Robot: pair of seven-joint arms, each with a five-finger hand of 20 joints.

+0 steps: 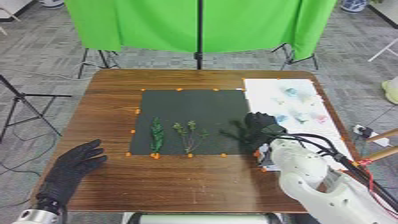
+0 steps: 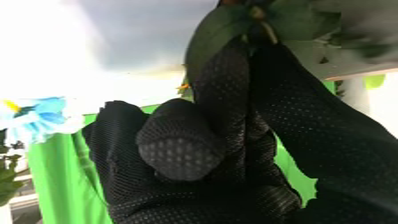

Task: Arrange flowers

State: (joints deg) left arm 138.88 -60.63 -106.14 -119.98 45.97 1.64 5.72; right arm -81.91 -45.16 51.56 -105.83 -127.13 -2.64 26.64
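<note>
Green cloth (image 1: 142, 25) hangs behind the table (image 1: 195, 187), where the right hand (image 1: 259, 121) pinches a leafy stem (image 2: 213, 37) in its fingers and the left hand (image 1: 75, 160) has its fingers loosely apart.

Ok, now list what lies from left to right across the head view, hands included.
Left hand → dense green sprig → thin branching sprig → right hand → pink flower.
</note>
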